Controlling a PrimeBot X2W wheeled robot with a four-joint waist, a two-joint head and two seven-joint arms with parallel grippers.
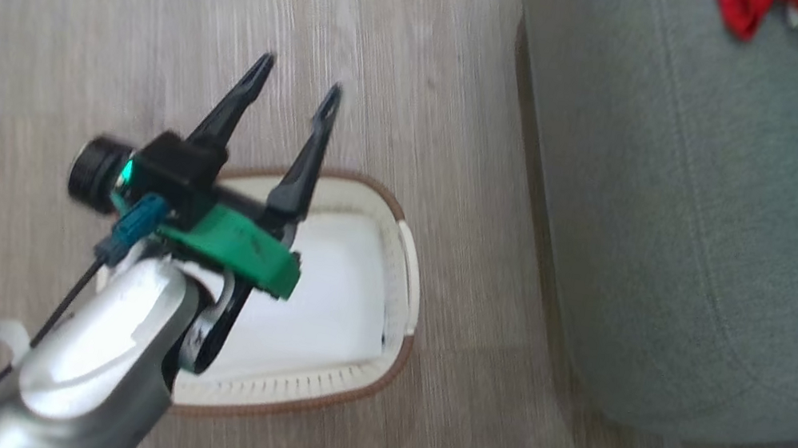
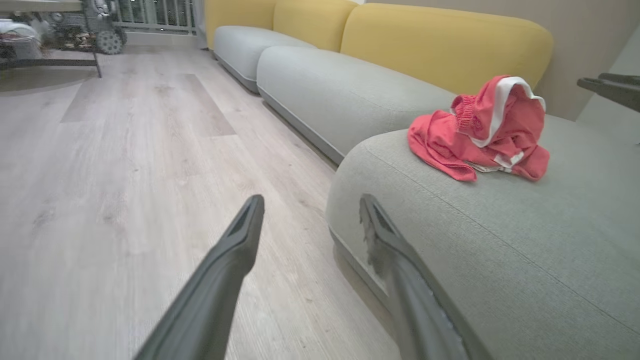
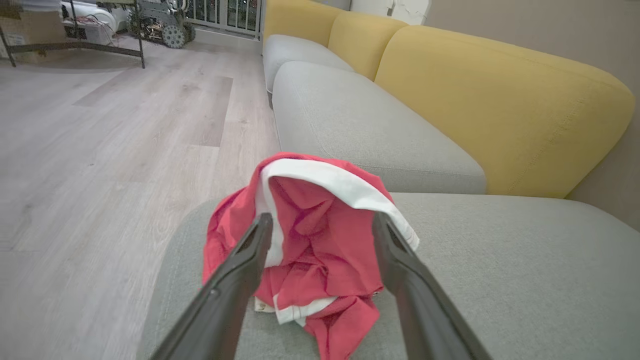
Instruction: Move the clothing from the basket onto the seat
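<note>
Lying crumpled on the grey seat point(image 3: 500, 280), the red clothing point(image 3: 320, 260) shows between the right gripper's point(image 3: 322, 220) widely spread fingers. Beside the seat, the left gripper point(image 1: 298, 76) hovers above the basket point(image 1: 306, 391), fingers likewise wide apart.

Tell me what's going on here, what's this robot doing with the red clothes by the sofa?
The robot is moving clothing off the grey-green seat into a basket. The red clothing lies in a crumpled heap on the seat. The right claw is open with the heap right in front of it, not gripped. The left claw hangs open above the basket, which stands on the floor. The part of the basket's inside that the arm leaves visible shows no clothing.
</note>
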